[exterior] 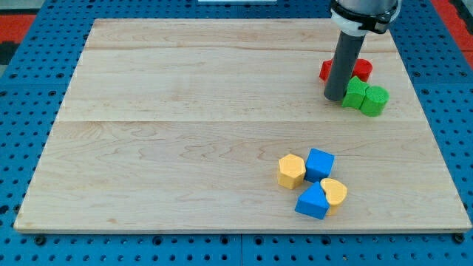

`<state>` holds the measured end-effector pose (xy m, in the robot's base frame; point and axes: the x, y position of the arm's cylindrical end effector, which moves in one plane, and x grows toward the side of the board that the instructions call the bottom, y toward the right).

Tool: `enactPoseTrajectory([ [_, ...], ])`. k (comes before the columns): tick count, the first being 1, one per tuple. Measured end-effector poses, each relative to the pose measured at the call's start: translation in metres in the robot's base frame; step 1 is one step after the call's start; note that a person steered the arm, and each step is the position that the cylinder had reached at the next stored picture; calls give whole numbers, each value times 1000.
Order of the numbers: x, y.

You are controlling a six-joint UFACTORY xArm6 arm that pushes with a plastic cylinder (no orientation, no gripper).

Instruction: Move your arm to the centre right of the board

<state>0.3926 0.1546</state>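
Note:
My tip (335,97) is the lower end of a dark rod that comes down from the view's top right. It rests on the wooden board (185,133) at its right side, just left of a cluster of blocks. That cluster holds two red blocks (361,70), partly hidden behind the rod, and two green blocks (366,97), the right one a cylinder (375,100). My tip stands right beside the left green block (355,93); I cannot tell if they touch.
A second cluster lies toward the view's bottom right: a yellow block (291,171), a blue cube (319,163), a yellow heart-like block (335,192) and a blue block (312,200). A blue pegboard (22,89) surrounds the board.

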Motion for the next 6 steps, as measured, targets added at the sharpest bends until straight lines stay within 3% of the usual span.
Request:
enactPoseTrajectory([
  [3, 68, 25],
  [4, 73, 111],
  [5, 57, 148],
  [6, 35, 113],
])
